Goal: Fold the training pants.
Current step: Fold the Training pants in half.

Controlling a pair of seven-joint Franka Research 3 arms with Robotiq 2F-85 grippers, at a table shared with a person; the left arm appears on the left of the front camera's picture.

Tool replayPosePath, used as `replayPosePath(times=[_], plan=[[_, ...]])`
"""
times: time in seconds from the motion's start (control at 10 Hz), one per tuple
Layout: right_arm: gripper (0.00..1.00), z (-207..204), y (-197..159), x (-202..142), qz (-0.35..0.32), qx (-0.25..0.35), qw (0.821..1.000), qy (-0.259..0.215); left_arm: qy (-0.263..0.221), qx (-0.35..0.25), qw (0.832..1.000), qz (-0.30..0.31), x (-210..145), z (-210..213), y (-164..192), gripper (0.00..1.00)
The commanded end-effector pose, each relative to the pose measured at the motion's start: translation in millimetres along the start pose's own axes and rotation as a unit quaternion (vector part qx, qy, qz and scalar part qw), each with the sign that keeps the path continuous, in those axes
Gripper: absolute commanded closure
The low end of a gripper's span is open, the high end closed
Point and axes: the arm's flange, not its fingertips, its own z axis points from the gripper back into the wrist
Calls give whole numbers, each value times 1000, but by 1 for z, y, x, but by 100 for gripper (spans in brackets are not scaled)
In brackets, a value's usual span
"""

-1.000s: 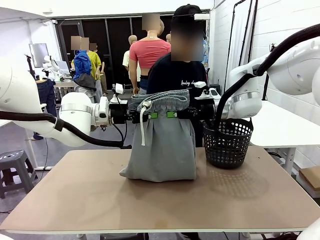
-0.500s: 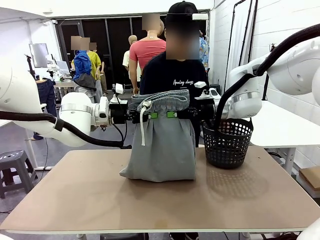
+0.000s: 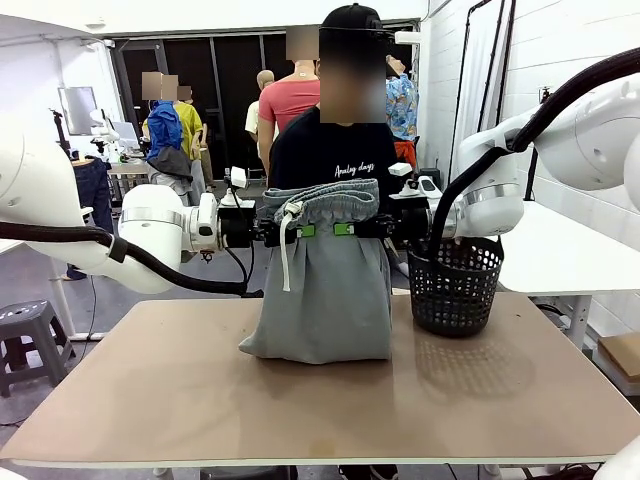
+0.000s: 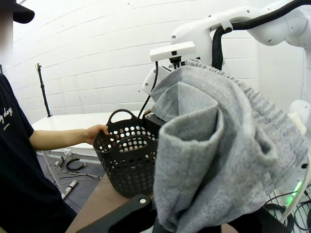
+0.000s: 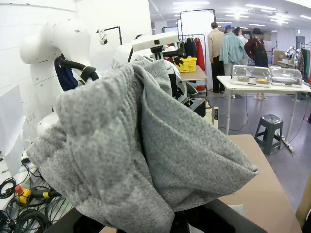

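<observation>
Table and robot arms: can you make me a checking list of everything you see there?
Surface: tan table, bare near the front.
Job's things: grey training pants hang by the waistband, their lower end resting on the table.
Clutter: black basket, with a person's hand on its rim.
Claws: left claw and right claw are both shut on the waistband.
Cables: black hoses along both arms.
Surroundings: person behind the table, other people farther off.

Light grey training pants [image 3: 325, 285] hang upright by the gathered waistband; hems resting on the table.
</observation>
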Motion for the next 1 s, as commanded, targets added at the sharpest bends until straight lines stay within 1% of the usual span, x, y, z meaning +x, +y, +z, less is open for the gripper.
replayPosePath(times=[0.0,0.3,0.4,0.6,0.8,0.9], plan=[[100,0,3,1,-2,1,1000,-9,-1,0,1000,-3,4,-1,0,100],[100,0,3,1,-2,1,1000,-9,-1,0,1000,-3,4,-1,0,100],[100,0,0,0,0,0,1000,0,0,0,1000,0,0,0,0,100],[100,-2,-13,4,-1,1,1000,-10,0,13,1000,-5,5,-1,13,100],[100,-3,-29,22,7,7,1000,-3,-1,30,999,-18,17,-1,31,100],[100,-2,-42,35,11,6,1000,1,5,42,999,-28,26,-2,45,100]])
